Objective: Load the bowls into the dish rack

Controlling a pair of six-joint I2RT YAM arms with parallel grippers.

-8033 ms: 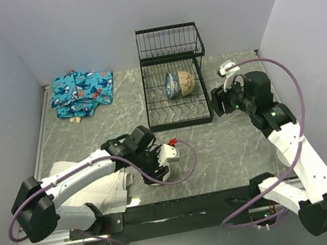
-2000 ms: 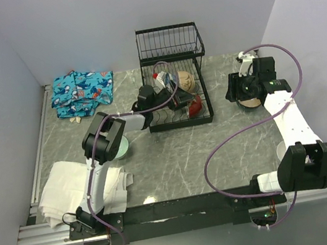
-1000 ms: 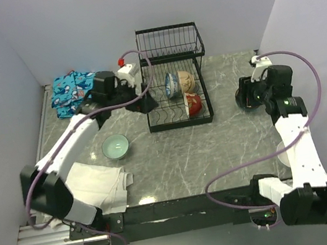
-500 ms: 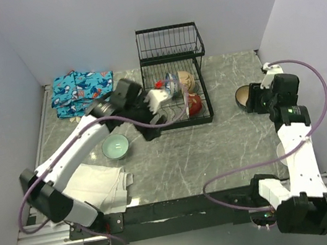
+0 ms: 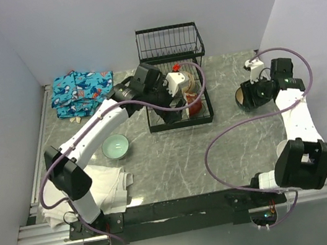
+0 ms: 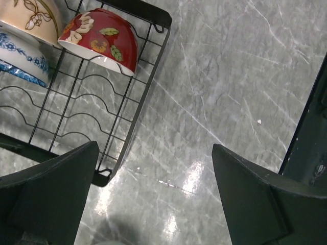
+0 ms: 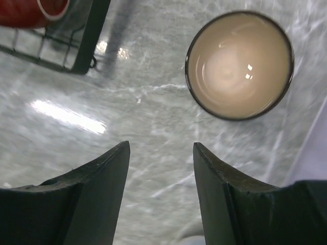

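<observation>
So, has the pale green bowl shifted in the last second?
No. The pale green bowl stays in the same spot between the white cloth and the dish rack.

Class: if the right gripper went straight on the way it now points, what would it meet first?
Probably the bare table, just short of the cream-lined bowl; its open fingers aim slightly left of it, though depth is unclear.

Left pincer [image 6: 153, 148] agape; right pincer [image 7: 161, 146] parted; both empty

Three bowls [image 6: 99, 41] stand in the dish rack [image 5: 169, 45], one more bowl [image 7: 239, 64] sits at its three o'clock, and another bowl [image 5: 116, 147] at eight.
</observation>
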